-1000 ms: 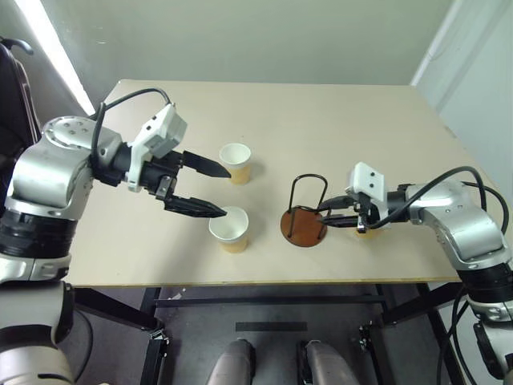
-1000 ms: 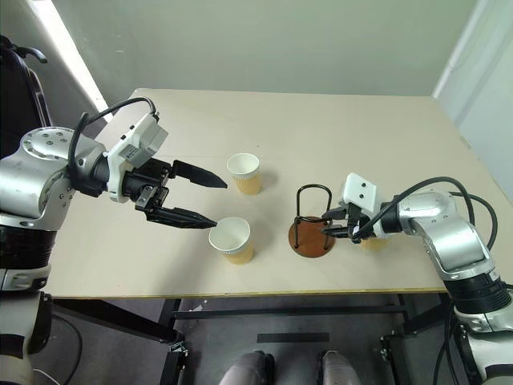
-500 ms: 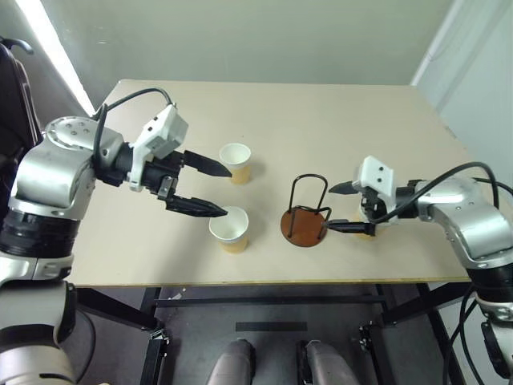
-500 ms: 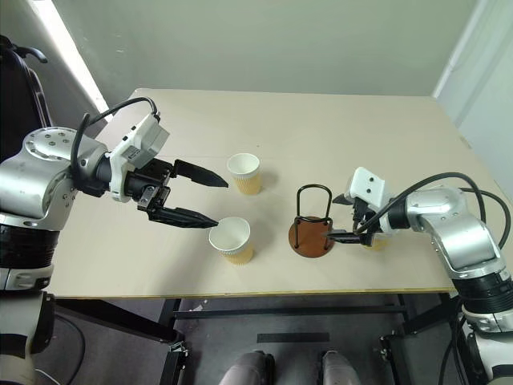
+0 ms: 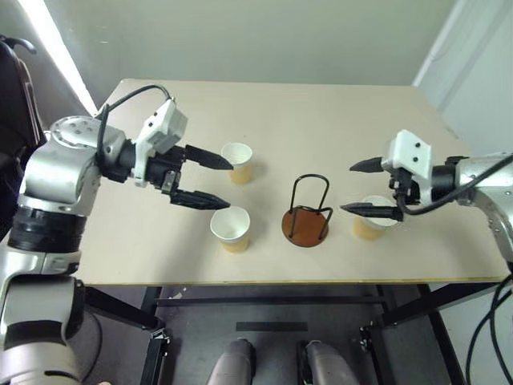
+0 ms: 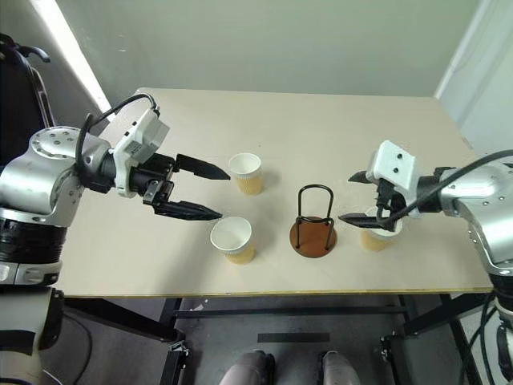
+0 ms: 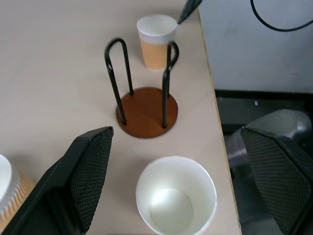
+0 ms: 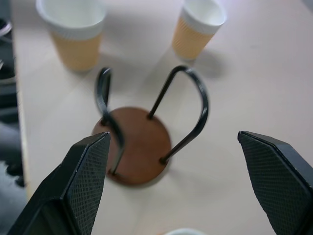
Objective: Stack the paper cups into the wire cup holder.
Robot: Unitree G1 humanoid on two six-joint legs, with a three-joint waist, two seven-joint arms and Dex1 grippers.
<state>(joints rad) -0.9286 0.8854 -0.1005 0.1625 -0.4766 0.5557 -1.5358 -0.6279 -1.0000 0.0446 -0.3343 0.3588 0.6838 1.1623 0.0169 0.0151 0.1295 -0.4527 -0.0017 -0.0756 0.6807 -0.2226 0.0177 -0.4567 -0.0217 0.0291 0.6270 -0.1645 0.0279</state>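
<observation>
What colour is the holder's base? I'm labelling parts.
Reddish-brown base under black wire loops, clearest in the left wrist view.

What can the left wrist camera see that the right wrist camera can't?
Left wrist view: the right-hand paper cup whole, behind the wires, with a fingertip of the right gripper by its rim. Right wrist view: the far paper cup whole. Both: the empty wire cup holder, the near paper cup and the table.

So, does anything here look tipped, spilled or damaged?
Nothing stands out. All three paper cups stand upright on the table, apart from each other, and the wire cup holder stands upright and empty.
</observation>
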